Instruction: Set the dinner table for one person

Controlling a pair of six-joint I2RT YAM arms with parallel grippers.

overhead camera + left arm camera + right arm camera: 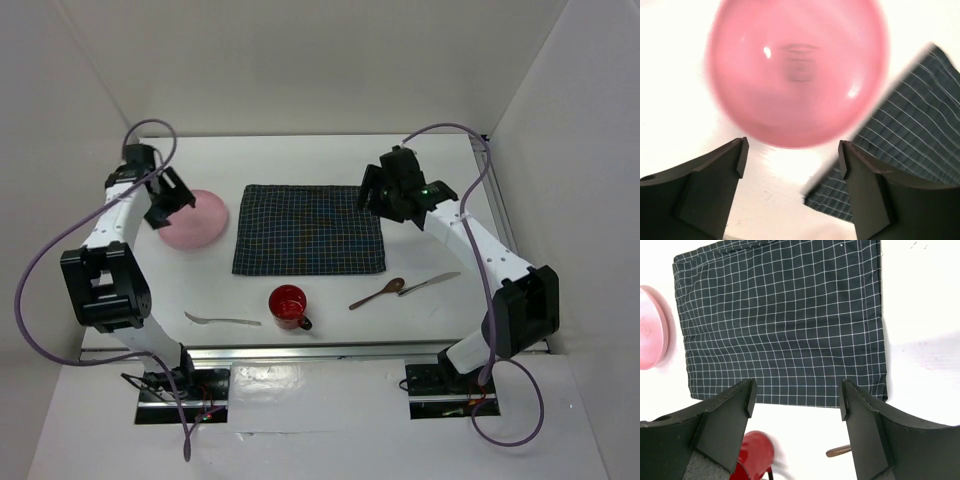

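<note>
The white dinner table point(300, 160) carries a dark navy checked cloth point(309, 228) in the middle. A pink plate point(195, 219) lies left of the cloth; it fills the left wrist view point(797, 70), blurred. My left gripper point(170, 200) hovers over the plate's left side, open and empty point(792, 155). My right gripper point(385, 195) hovers over the cloth's right edge, open and empty point(796, 397). A red mug point(288, 305), a silver fork point(222, 320), a brown spoon point(378, 293) and a knife point(430, 283) lie along the near edge.
White walls enclose the table on the left, back and right. The cloth point(780, 320), plate edge point(652, 327), mug point(752, 457) and spoon handle point(837, 452) show in the right wrist view. The cloth's corner point(900, 135) shows in the left wrist view.
</note>
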